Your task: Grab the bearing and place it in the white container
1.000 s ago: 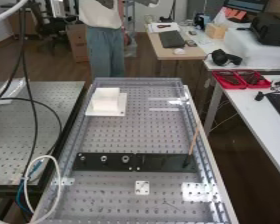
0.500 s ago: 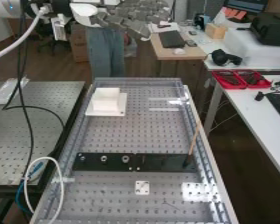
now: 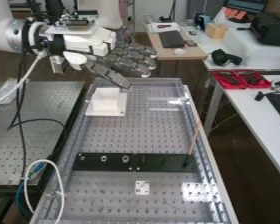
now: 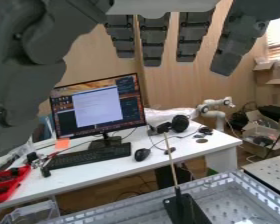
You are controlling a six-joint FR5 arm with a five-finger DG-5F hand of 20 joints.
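Note:
In the high view the hand (image 3: 124, 61) is above the far left of the perforated bench, its fingers straight and holding nothing. A white container (image 3: 106, 99) stands on a white plate below it. Three small round metal parts sit in a row on the left half of the black strip, the largest a ring-like bearing (image 3: 125, 159); which one the task means I cannot tell. Fingers of the hand (image 4: 154, 40) hang extended in the wrist view, the thumb beside them.
A thin wooden stick (image 3: 194, 140) stands at the right end of the black strip (image 3: 165, 162). A small white plate (image 3: 142, 187) lies nearer. Right of the bench, a white table (image 3: 260, 117) holds red trays (image 3: 242, 79); a cable (image 3: 59, 185) loops at the left edge.
The hand came into the high view from the upper left and moved lower, down toward the white container. The container and the round parts have stayed put.

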